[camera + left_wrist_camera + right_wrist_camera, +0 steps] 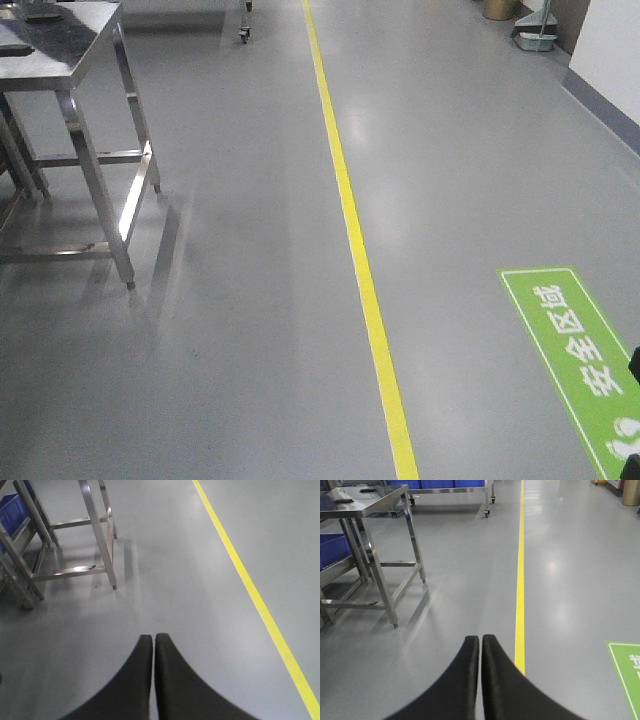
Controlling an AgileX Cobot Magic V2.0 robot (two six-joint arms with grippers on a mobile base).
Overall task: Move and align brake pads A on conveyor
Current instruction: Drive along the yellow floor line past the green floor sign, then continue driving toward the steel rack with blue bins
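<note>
Closest to each wrist lens: left gripper (153,637) clenched, tips together, nothing between them; right gripper (480,639) the same, empty. Both point out over bare grey floor (250,350). Farther out, the yellow line (365,280) runs away from you, passing right of both sets of tips, with the green floor marking (570,350) beyond it. Ahead-left stands the steel table (85,75) (two dark specks on its top, too small to name). No view shows brake pads A or the conveyor. You cannot judge their bearing, long axis or nearer arm; likely the base must turn first.
</note>
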